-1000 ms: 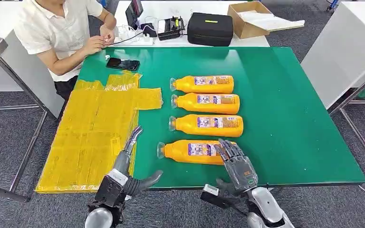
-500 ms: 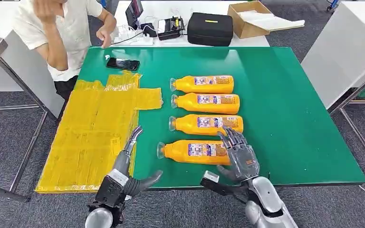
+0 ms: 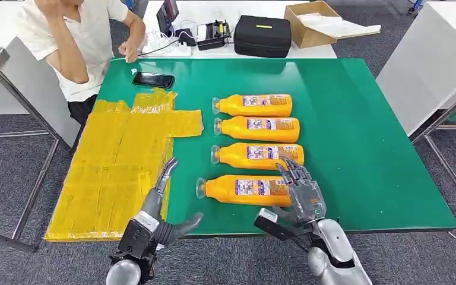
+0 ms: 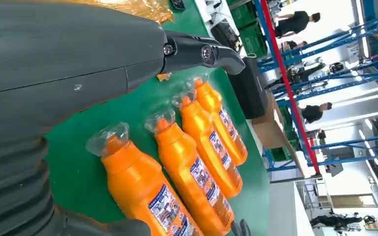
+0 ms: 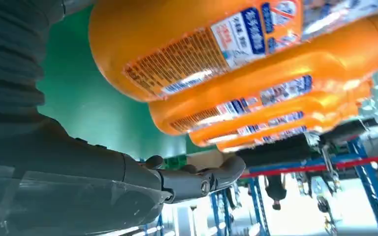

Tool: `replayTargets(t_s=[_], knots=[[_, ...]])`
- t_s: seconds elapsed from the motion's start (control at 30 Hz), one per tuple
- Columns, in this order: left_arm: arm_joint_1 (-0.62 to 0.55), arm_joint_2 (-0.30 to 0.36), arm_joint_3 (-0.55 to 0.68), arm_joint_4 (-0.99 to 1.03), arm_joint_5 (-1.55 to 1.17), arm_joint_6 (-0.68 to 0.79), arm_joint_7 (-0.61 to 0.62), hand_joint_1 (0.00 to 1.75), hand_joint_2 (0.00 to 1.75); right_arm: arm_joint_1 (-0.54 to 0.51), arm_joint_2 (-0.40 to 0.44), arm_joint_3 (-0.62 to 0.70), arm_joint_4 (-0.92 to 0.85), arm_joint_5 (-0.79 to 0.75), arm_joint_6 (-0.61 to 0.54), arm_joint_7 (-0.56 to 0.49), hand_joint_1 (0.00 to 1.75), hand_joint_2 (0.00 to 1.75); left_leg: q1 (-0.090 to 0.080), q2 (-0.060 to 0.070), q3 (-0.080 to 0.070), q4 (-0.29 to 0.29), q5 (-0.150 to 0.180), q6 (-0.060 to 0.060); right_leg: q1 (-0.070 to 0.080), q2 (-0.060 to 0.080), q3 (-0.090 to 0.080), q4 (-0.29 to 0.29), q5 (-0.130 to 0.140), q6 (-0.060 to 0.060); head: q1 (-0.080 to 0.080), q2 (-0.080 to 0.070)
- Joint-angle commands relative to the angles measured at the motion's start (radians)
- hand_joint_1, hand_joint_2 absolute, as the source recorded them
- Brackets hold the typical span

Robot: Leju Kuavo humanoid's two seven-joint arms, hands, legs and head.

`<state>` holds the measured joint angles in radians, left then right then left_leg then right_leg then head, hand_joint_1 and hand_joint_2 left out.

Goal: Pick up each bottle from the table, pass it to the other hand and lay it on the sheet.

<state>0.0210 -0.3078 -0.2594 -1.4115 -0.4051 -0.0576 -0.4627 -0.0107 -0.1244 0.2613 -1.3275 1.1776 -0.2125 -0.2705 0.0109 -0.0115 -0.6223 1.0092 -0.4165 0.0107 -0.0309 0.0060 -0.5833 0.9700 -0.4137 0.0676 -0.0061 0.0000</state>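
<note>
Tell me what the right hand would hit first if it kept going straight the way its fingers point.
Most likely the nearest bottle: the right hand is at its base end with fingers spread above it. Height is hard to judge, so it could pass over and meet the next bottle instead.

Four orange bottles point(image 3: 252, 143) lie parallel beside the yellow sheet point(image 3: 116, 166).

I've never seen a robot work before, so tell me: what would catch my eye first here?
Four orange bottles lying in a row on the green table, caps toward a crinkled yellow sheet on the table's left side. The robot's right hand reaches over the nearest bottle, fingers spread. A person sits at the far left corner.
</note>
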Motion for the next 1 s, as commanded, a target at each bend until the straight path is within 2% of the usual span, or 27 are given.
replayTargets(t_s=[0.03,0.67,1.0], knots=[[-0.055,-0.028,-0.009,0.094,0.013,-0.014,0.016,0.0,1.75,-0.06,0.026,-0.016,0.159,-0.003,0.015,-0.013,0.0,1.75,0.001,0.0,0.003,0.0,-0.001,0.0,0.001,-0.001,0.004,-0.001,0.0,-0.003,0.0,0.0],[-0.054,-0.027,-0.016,0.095,0.024,-0.022,0.026,0.0,1.75,-0.049,0.023,0.017,0.185,0.003,0.03,-0.017,0.0,1.75,0.001,0.0,0.002,0.0,-0.001,0.0,0.001,-0.001,0.003,-0.001,-0.001,-0.003,0.0,0.0],[-0.077,-0.027,-0.026,0.096,0.068,-0.052,0.028,0.0,1.75,-0.164,0.028,0.04,0.32,-0.03,0.046,-0.023,0.0,1.75,0.001,0.001,0.003,0.001,-0.001,0.0,0.001,0.0,0.004,-0.001,-0.001,-0.004,0.0,0.0]])
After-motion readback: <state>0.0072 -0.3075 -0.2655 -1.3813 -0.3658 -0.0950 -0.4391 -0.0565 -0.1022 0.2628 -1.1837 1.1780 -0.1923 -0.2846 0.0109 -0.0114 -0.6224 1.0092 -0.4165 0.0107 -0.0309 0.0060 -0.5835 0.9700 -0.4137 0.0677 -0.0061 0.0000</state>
